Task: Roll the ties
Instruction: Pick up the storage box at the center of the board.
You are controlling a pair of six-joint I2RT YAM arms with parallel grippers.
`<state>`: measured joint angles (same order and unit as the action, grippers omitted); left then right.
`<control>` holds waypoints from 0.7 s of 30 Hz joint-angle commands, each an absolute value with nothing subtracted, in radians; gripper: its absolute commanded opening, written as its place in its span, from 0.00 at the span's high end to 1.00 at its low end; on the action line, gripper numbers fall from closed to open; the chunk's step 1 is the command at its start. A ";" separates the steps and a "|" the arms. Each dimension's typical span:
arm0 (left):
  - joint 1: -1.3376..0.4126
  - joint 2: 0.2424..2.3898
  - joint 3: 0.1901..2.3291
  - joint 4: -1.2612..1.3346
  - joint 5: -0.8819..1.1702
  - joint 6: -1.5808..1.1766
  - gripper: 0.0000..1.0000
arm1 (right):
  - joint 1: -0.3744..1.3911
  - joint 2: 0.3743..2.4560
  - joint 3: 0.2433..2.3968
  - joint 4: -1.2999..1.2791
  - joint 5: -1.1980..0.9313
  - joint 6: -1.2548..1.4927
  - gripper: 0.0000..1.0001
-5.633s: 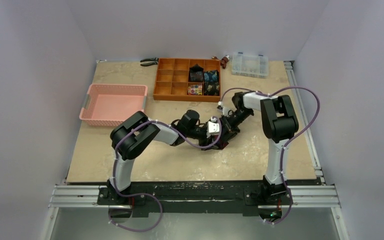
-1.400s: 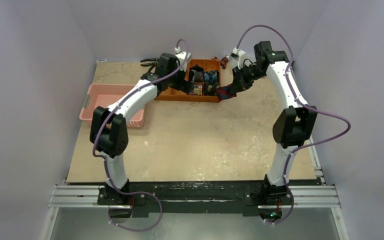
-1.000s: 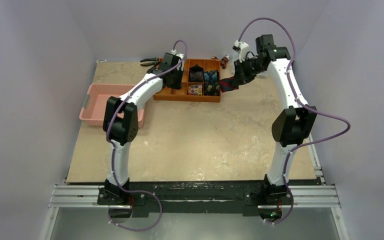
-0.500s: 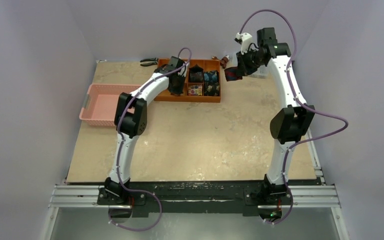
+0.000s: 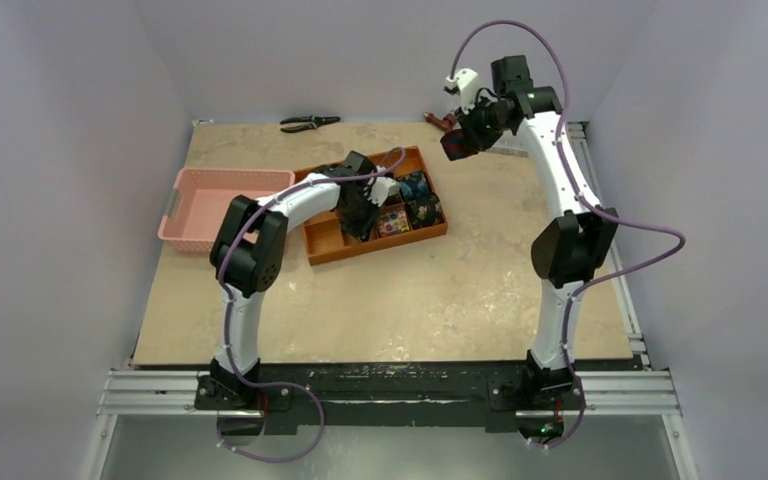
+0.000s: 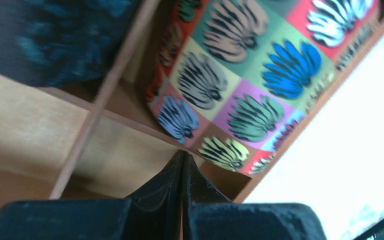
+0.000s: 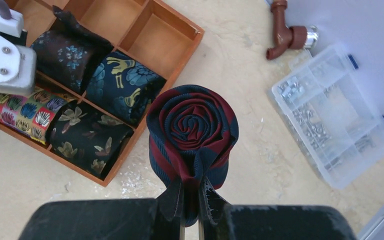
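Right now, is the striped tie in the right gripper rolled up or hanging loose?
Rolled up. The navy-and-red striped tie shows a tight spiral, pinched at its lower edge by the right gripper.

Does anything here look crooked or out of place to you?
Yes: the orange tray sits skewed, turned at an angle to the table, with the left gripper shut inside it. The right gripper holds a rolled tie in the air.

patterned tie (image 6: pixel 240 80) cropped, tray (image 6: pixel 35 132) blurred
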<state>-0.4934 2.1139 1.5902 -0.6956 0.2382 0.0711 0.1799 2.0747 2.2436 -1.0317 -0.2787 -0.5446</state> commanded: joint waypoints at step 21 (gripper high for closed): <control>-0.249 1.551 1.311 -0.522 0.928 0.026 0.48 | 0.409 2.084 2.111 -0.907 -0.114 -1.140 1.00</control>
<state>-0.3103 1.6009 1.2900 -0.6331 0.8177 0.1543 0.3603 2.0880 2.1761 -0.9520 -0.1436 -0.9573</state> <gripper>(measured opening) 0.505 0.045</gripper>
